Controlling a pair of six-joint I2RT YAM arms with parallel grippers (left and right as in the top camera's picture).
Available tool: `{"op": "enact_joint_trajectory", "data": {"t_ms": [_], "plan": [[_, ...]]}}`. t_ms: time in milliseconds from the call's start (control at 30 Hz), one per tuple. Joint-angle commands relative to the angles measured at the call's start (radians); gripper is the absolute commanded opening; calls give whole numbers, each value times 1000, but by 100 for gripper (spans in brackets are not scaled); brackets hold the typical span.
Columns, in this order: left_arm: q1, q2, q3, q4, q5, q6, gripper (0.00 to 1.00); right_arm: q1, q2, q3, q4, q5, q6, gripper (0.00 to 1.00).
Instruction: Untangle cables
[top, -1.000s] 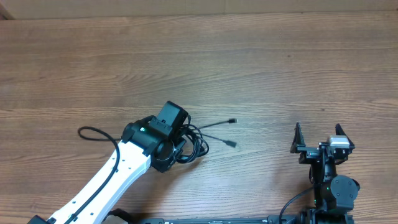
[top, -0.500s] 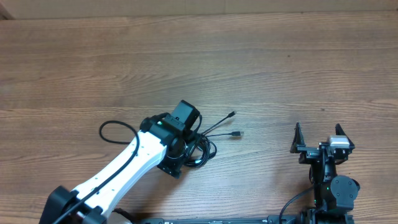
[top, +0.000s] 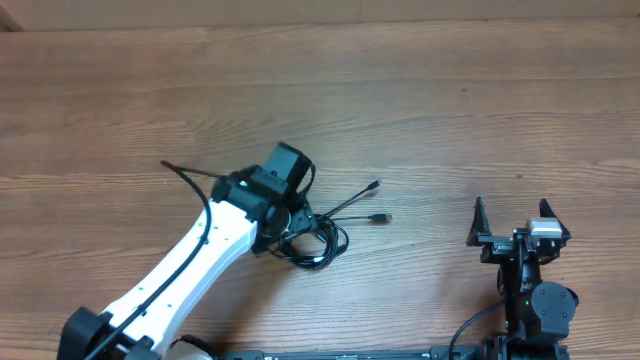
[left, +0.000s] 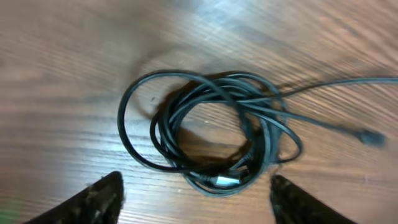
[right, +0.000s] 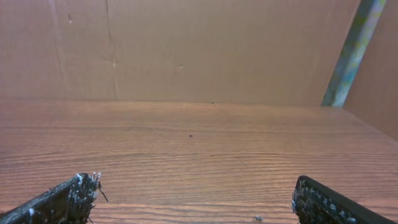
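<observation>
Wooden table (left: 56, 56) bears coiled cables (left: 258, 124) ahead of the spread, empty left tool (left: 199, 200); best pinch one outer loop, draw slowly.

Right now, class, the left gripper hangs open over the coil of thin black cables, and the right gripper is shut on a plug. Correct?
No: the right gripper is open and empty, as the right wrist view shows. The left gripper does hang open over the coil of thin black cables.
</observation>
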Motion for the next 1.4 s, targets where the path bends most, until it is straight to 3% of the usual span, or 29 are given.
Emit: {"op": "enact_joint_trajectory", "data": {"t_ms": [0, 167, 233, 367, 467, 500, 600, 733, 833, 1000, 1100, 1300, 1367], "plan": [[10, -56, 66, -27, -50, 140, 73, -3, -12, -11, 7, 8, -1, 100], [10, -130, 70, -58, -120, 7, 81, -3, -12, -11, 7, 8, -1, 100], [10, -181, 70, -122, -208, -71, 92, -3, -12, -11, 7, 8, -1, 100], [10, -270, 70, -264, -344, -230, 96, -3, -12, -11, 7, 8, -1, 100], [9, -311, 65, -325, -349, -332, 97, -3, -12, -11, 7, 8, -1, 100], [8, -318, 60, -329, -338, -356, 94, -3, -12, -11, 7, 8, -1, 100], [-2, -319, 16, -304, -292, -422, 69, -3, -12, -11, 7, 8, -1, 100], [-31, -297, -103, -157, -177, -515, 43, -3, -12, -11, 7, 8, -1, 100], [-51, -266, -195, -1, -68, -526, 36, -3, -12, -11, 7, 8, -1, 100], [-63, -171, -292, 190, 21, -526, 37, -3, -12, -11, 7, 8, -1, 100], [-63, -101, -303, 204, 51, -526, 24, -3, -12, -11, 7, 8, -1, 100], [-63, 25, -303, 229, 73, -526, 25, -3, -12, -11, 7, 8, -1, 100], [-63, 60, -303, 238, 73, -526, 13, -3, -12, -11, 7, 8, -1, 100]]}}
